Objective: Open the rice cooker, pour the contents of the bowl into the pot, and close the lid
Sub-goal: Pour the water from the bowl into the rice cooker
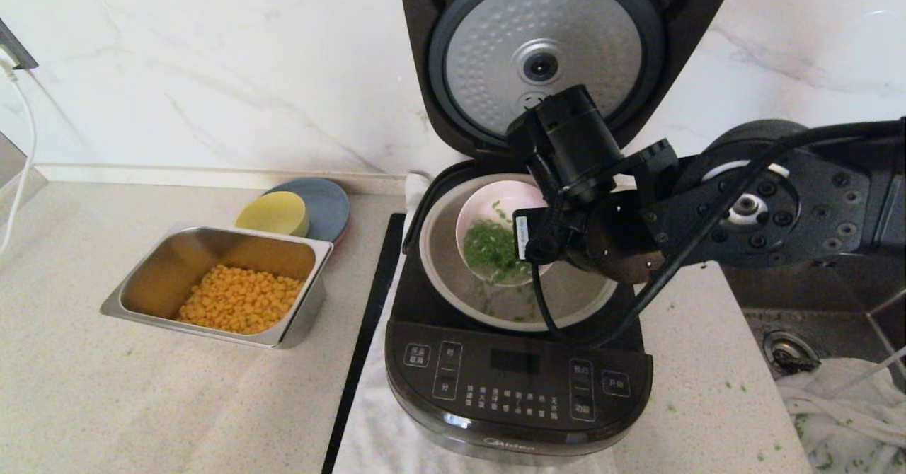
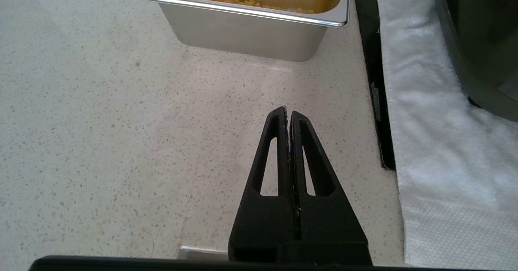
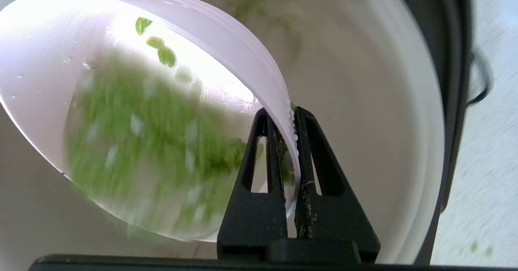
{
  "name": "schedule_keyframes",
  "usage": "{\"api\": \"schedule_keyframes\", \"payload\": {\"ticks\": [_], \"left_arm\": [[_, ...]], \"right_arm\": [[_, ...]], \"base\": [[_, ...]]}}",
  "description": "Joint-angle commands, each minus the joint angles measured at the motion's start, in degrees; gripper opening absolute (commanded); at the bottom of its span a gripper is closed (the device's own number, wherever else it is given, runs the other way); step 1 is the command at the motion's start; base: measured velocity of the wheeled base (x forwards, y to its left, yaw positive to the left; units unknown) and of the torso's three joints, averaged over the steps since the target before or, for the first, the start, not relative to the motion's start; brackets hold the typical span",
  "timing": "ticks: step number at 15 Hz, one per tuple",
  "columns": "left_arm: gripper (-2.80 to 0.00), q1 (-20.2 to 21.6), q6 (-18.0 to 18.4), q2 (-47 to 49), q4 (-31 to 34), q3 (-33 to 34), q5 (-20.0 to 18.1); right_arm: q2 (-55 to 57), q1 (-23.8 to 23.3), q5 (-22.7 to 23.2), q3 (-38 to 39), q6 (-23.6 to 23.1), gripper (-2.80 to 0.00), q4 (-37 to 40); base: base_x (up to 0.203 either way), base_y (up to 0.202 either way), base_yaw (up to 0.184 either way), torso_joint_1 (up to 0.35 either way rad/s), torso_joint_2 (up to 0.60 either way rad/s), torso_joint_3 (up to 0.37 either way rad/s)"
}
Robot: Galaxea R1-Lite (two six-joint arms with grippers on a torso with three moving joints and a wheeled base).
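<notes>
Herbs [image 3: 153, 153] slide down the tilted bowl [image 3: 52, 60], which your right hand [image 3: 286, 113] pinches by the rim, fingers closed on the wall, directly over the pot [image 1: 453, 283] below it so spill lands inside. Behind the hand, the lid [image 1: 545, 56] stands open; your left hand [image 2: 288, 115] rests shut, empty, above the surface [image 2: 121, 141].

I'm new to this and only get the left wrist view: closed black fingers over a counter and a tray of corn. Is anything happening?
Observer: Yes. The right gripper is shut on the rim of a bowl, tipping it over the pot.
Operator: What's in the bowl?
Observer: Chopped green herbs, sliding out; some already lie in the pot.
Operator: Is the cooker open?
Observer: Yes, the lid stands upright, its silver underside showing.
</notes>
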Motion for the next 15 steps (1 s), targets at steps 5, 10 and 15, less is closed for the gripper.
{"api": "schedule_keyframes", "payload": {"ticks": [5, 10, 15], "left_arm": [[-2.80, -0.01, 0.02, -0.13, 0.01, 0.00, 0.01], [-2.80, -0.01, 0.02, -0.13, 0.01, 0.00, 0.01], [-2.80, -0.02, 0.02, -0.13, 0.01, 0.00, 0.01]], "right_arm": [[-4.42, 1.30, -8.53, 18.05, -15.18, -2.80, -34.86], [-5.16, 3.58, -10.06, 33.18, -33.82, -2.80, -73.12], [-0.67, 4.99, -10.25, 39.19, -48.10, -2.80, -96.82]], "base": [[0.000, 0.000, 0.000, 0.000, 0.00, 0.000], [0.000, 0.000, 0.000, 0.000, 0.00, 0.000], [0.000, 0.000, 0.000, 0.000, 0.00, 0.000]]}}
